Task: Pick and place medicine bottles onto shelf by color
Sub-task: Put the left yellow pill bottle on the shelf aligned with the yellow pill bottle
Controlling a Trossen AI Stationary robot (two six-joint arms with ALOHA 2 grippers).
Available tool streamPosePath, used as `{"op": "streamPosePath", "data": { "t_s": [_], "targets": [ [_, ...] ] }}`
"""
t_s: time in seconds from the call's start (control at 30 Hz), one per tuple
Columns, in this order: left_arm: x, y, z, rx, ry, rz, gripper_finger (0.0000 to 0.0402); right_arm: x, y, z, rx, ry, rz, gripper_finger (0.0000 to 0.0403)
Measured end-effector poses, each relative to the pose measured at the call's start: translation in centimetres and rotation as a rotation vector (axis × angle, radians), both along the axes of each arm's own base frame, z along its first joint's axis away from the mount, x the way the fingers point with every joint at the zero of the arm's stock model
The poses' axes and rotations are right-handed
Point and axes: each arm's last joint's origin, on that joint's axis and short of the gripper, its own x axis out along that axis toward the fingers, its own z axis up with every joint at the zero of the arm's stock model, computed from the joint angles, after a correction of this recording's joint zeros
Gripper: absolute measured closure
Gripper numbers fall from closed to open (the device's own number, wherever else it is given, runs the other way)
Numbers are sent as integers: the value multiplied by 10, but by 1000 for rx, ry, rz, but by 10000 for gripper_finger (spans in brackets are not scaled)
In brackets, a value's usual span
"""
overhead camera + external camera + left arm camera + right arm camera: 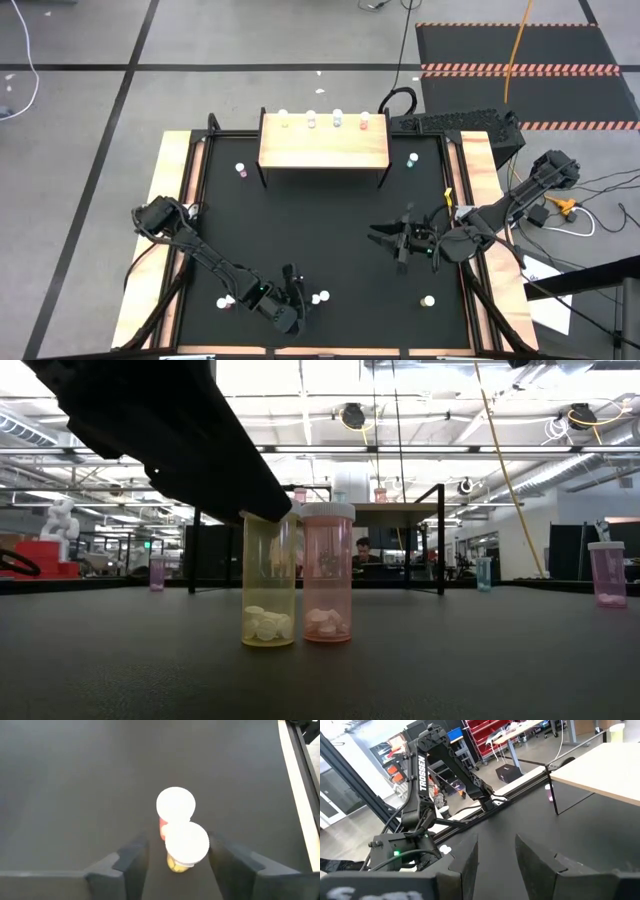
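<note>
The left gripper (172, 865) stands at the table's near edge, its fingers apart on either side of a yellow bottle (269, 585) and not yet touching it; a pink bottle (327, 572) stands touching that one. The right gripper (388, 238) hangs over mid-table, fingers parted and holding nothing. The shelf (324, 150) carries 4 bottles along its far edge. Progress is judged partial: at least 5 bottles remain on the table, including 1 beside each front shelf leg and 1 at the near right.
</note>
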Motion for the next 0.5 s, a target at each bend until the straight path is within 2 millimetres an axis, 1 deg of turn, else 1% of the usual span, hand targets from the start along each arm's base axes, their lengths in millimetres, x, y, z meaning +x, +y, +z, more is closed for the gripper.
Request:
{"op": "streamPosePath", "data": {
  "t_s": [0.1, 0.2, 0.3, 0.5],
  "targets": [
    [1, 0, 0, 1, -5, -4, 237, 0, 0, 0, 0, 0, 0, 280],
    [1, 1, 0, 3, -4, -2, 252, 0, 0, 0, 0, 0, 0, 280],
    [2, 2, -1, 7, -2, -2, 260, 0, 0, 0, 0, 0, 0, 280],
    [3, 2, -4, -2, 18, -15, 261, 0, 0, 0, 1, 0, 0, 280]
  ]
}}
